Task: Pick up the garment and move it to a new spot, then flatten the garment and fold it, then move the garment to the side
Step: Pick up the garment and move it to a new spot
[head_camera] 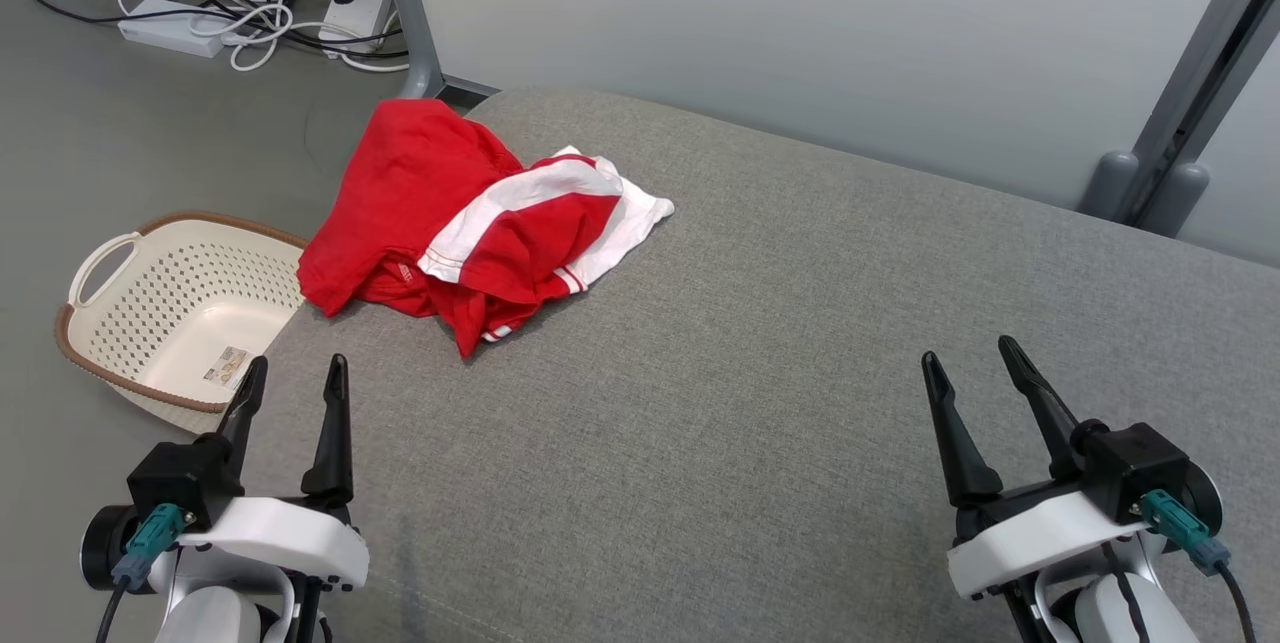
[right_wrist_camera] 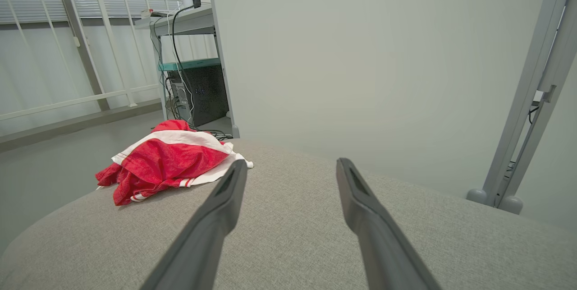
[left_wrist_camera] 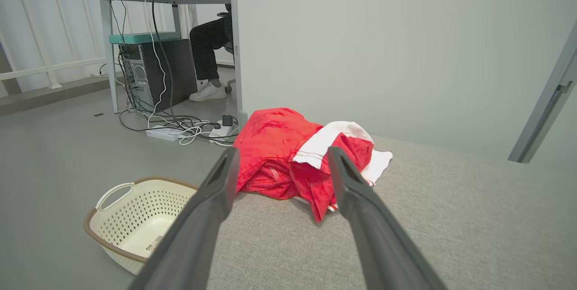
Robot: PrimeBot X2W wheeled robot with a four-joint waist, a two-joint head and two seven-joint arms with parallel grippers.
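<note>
Red-and-white garment lies crumpled at the far left edge of the grey padded table, near the floor basket; left pincer and right pincer stand apart, empty, so a shallow one-layer pinch could drag it overboard.

The left gripper hangs over the grey fabric-covered table, jaws wide apart and empty. At 12 o'clock the crumpled red-and-white garment lies by the table's edge. At 10 o'clock a cream basket sits on the floor.
</note>
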